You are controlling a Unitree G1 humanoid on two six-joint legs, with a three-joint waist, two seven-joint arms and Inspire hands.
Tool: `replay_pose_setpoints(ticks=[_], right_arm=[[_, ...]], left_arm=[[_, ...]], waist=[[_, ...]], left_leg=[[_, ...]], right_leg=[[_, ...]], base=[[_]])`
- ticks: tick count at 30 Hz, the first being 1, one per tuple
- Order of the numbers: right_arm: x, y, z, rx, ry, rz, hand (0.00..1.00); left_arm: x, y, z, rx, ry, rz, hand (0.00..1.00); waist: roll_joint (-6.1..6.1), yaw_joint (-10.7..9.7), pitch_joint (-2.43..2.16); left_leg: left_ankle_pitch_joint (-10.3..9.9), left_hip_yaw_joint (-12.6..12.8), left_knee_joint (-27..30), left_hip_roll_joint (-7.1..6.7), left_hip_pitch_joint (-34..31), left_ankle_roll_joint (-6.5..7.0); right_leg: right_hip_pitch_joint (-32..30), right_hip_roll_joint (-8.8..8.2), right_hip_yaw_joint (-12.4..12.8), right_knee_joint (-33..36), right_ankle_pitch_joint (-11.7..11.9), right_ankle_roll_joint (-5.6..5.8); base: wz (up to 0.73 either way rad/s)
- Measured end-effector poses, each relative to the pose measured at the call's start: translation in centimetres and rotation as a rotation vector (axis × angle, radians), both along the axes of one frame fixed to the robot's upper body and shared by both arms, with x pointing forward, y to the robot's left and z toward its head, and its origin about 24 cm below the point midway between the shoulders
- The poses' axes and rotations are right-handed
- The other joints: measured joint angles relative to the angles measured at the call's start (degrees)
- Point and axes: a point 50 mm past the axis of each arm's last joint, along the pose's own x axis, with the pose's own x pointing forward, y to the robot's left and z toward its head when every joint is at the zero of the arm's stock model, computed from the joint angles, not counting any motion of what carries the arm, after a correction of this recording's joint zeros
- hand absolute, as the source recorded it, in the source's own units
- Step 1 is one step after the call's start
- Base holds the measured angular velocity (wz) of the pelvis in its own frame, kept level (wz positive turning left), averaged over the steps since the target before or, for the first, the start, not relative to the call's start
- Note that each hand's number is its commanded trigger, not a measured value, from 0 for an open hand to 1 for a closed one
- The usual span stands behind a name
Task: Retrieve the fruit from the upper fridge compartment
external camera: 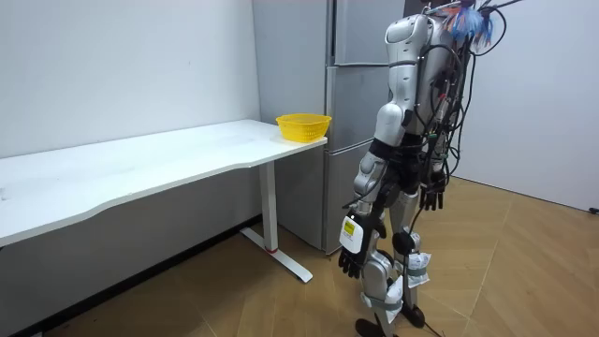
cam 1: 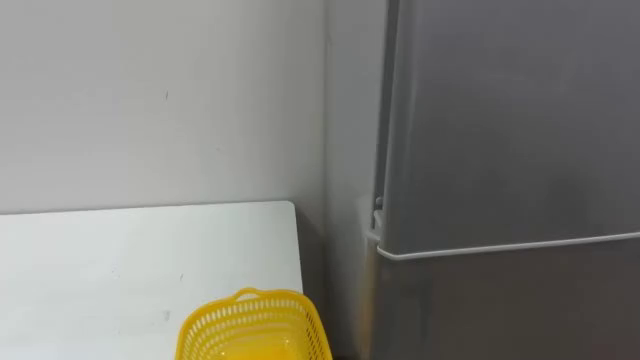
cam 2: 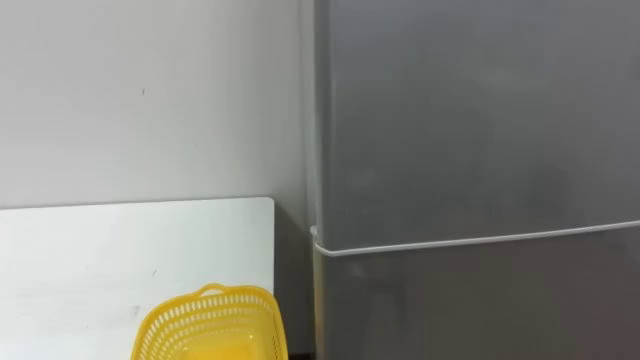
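Note:
The grey fridge (cam 1: 500, 120) stands straight ahead of me, with all three doors closed. A pale seam (cam 1: 500, 247) parts the upper door from the one below. In the room view I stand upright facing the fridge (external camera: 360, 37) at about an arm's length. Both arms hang down at my sides. My left hand (external camera: 353, 248) hangs beside my thigh with relaxed fingers and holds nothing. My right hand (external camera: 432, 198) hangs on the far side, also relaxed and holding nothing.
A yellow mesh basket (cam 1: 255, 328) sits on the corner of the white table (cam 1: 120, 260) just left of the fridge. A pale wall runs behind the table. Wooden floor (external camera: 524, 271) lies open behind me.

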Motion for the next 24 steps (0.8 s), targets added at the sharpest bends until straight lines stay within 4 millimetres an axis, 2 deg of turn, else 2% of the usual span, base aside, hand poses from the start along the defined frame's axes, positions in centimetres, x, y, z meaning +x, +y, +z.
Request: replay_pose_setpoints(ticks=[24], right_arm=[[-0.02,0.00,0.00,-0.001,0.002,0.001,0.00]], left_arm=[[0.23,-0.17,-0.05,0.006,-0.004,-0.025,0.00]], waist=[[-0.09,-0.09,-0.01]], left_leg=[[0.00,0.07,0.08,0.02,0.01,0.00]], right_leg=[[0.02,0.00,-0.06,-0.07,0.00,0.00]], base=[[0.00]])
